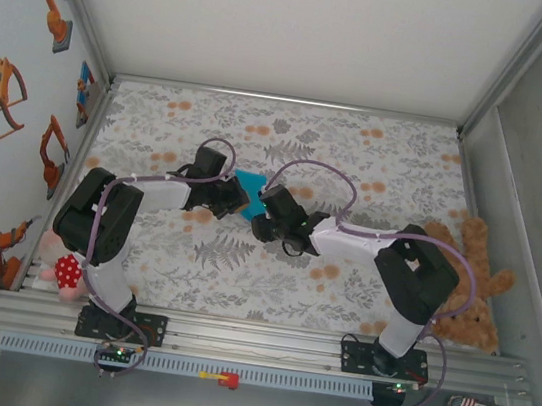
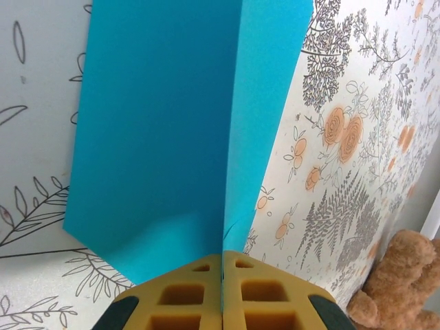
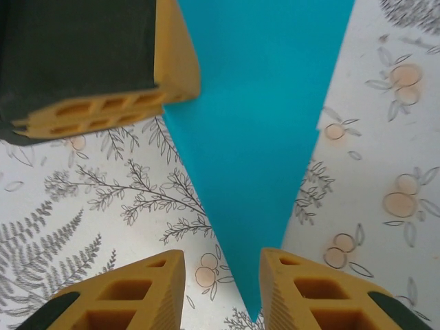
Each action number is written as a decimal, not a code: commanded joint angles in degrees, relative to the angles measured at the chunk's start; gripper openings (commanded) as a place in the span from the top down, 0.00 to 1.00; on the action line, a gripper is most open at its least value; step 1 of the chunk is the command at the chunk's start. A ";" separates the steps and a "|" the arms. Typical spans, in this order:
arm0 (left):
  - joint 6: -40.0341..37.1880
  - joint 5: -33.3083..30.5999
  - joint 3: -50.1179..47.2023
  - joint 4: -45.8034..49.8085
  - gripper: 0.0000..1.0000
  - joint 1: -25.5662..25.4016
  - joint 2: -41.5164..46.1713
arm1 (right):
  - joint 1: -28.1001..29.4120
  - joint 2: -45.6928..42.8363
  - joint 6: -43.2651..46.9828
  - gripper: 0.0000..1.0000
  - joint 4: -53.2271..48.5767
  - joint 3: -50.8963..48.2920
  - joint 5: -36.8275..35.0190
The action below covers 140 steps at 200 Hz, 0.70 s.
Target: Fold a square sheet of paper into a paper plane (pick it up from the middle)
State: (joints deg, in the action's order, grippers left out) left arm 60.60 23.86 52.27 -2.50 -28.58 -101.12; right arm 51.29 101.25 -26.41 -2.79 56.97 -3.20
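Turquoise-blue paper point(image 1: 249, 182) is sitting at the middle of the table, above the floral tablecloth point(image 1: 358, 155), between the two arms where they are meeting.

The left gripper point(image 1: 234, 198) is pinching it. In the left wrist view its yellow fingers point(image 2: 179, 295) are pressing together on the bottom edge of the paper point(image 2: 158, 124). The paper is standing up from them with a sharp crease running up its middle.

The right gripper point(image 1: 263, 202) is facing it from the other side. In the right wrist view its fingers point(image 3: 309, 295) are standing apart. The paper point(image 3: 261, 117) is narrowing to a sharp point that is reaching down into the gap between them. Whether it is touching either finger I cannot tell.

A teddy bear point(image 1: 472, 282) is lying at the right edge of the table.
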 commanded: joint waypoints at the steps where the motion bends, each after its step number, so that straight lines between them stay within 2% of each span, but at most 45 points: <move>1: 1.81 -1.36 1.68 2.57 0.92 -0.47 0.74 | 0.51 1.96 2.57 0.66 -0.54 2.56 -2.99; 140: 3.56 -0.13 2.13 2.97 0.90 -0.47 0.93 | 0.57 7.09 6.80 0.71 -1.70 5.96 -5.36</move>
State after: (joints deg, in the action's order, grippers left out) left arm 63.07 23.35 52.93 -0.73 -28.91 -101.12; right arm 51.59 107.44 -21.30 -3.66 61.91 -6.15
